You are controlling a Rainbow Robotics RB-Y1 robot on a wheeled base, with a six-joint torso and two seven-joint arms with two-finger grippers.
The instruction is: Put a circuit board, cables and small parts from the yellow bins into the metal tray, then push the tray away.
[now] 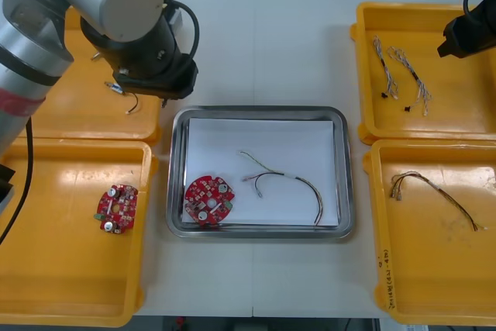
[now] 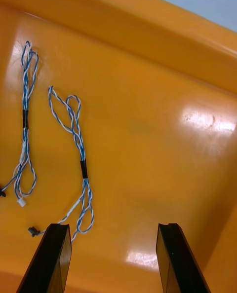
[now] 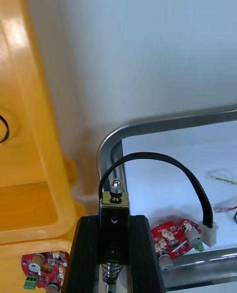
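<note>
My left gripper (image 3: 113,221) is shut on a black cable (image 3: 163,159), held by its metal end. The cable arcs over the metal tray's corner (image 3: 112,142) and ends in a white plug (image 3: 209,234). In the front view the left arm (image 1: 143,44) hangs over the tray's far left corner. In the white-lined tray (image 1: 180,125) lie a round red circuit board (image 1: 208,200) and thin cables (image 1: 291,182). My right gripper (image 2: 113,258) stands open above the far right yellow bin (image 1: 457,122), beside two twisted blue and white cables (image 2: 76,145).
The near left bin (image 1: 46,269) holds another red circuit board (image 1: 116,208). A black cable (image 1: 130,101) lies in the far left bin. The near right bin (image 1: 434,284) holds a dark cable (image 1: 438,194). Bare table lies beyond the tray.
</note>
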